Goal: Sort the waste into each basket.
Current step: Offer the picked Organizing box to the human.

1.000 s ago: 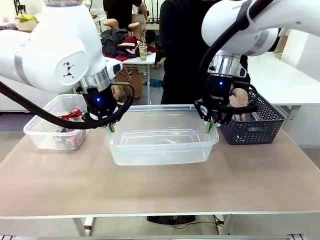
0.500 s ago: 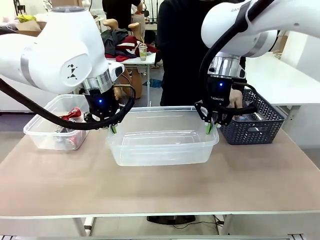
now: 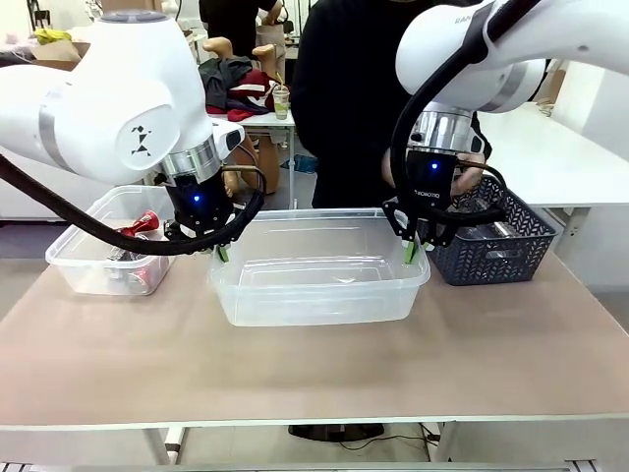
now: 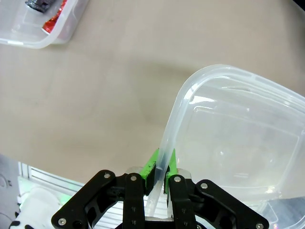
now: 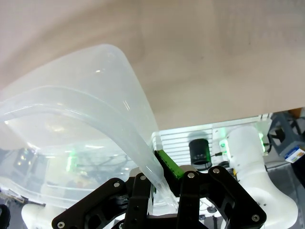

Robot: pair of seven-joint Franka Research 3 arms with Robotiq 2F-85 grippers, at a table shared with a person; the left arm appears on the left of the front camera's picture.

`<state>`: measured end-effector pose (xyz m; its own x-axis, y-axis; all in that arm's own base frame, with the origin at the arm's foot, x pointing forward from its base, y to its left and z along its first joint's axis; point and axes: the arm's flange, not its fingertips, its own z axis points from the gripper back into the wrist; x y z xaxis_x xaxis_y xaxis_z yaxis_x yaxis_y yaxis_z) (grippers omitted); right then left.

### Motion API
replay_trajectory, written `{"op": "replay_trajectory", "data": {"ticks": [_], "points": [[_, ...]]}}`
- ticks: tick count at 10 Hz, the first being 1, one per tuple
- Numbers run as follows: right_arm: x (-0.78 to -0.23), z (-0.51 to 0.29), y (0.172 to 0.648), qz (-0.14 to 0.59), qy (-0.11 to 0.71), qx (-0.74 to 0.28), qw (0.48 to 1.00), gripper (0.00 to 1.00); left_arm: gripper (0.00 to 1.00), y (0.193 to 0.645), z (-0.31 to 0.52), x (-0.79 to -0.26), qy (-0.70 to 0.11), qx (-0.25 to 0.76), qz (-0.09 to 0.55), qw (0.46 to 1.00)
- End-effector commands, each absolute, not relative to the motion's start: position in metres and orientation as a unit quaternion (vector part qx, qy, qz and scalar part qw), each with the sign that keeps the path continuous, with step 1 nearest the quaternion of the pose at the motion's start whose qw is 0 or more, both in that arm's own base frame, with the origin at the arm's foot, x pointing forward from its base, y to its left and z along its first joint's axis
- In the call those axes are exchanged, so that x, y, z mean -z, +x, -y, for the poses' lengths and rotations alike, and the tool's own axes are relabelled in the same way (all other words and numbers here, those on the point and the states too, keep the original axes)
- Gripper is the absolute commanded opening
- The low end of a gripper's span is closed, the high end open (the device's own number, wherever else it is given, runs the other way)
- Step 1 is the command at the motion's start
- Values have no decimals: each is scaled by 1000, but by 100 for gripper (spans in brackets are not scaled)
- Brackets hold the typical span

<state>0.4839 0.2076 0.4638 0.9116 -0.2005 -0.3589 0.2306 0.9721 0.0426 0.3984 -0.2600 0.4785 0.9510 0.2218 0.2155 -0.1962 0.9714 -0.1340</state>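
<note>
Clear plastic tub (image 3: 319, 270) sits mid-table in the front view, long side towards the camera; both arms have hold of it, one at each short end.

Left gripper (image 4: 161, 160): green pads pinch the rolled rim of the tub's end wall; in the left wrist view the rim runs up from between the two fingers and bends round a rounded corner; jaws nearly together, with only the thin plastic between them.

Right gripper (image 5: 159, 160): same hold at the opposite end; in the right wrist view the rim passes between the pads, one green pad showing just beside the wall; jaws clamped tight on the plastic.

Front view: both grippers point down at a slight tilt, level with each other; the tub hangs square between them; whether its base touches the table (image 3: 314, 374) or is slightly raised cannot be told.

Second clear tub (image 3: 98, 258): at the table's left end, just beside the held one and partly behind the left arm; it holds a red can (image 3: 143, 223) lying tilted near the top, with more red and dark waste under it, not clear enough to count.

Dark lattice basket (image 3: 496, 248): at the right end of the table, behind the right gripper, near the held tub but apart from it.

Person in dark clothing stands at the far side; one hand (image 3: 470, 179) is over the lattice basket, partly hidden by the right wrist; what it holds, if anything, cannot be told.
</note>
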Motion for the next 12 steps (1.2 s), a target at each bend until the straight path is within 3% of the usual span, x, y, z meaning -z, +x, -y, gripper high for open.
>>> {"op": "replay_trajectory", "data": {"ticks": [1, 12], "points": [[-467, -208, 483, -174, 48, 120, 976, 5, 6, 396, 257, -479, -56, -114, 116, 985], [-467, -208, 483, -174, 48, 120, 976, 5, 6, 396, 257, -479, -56, -114, 116, 985]]}}
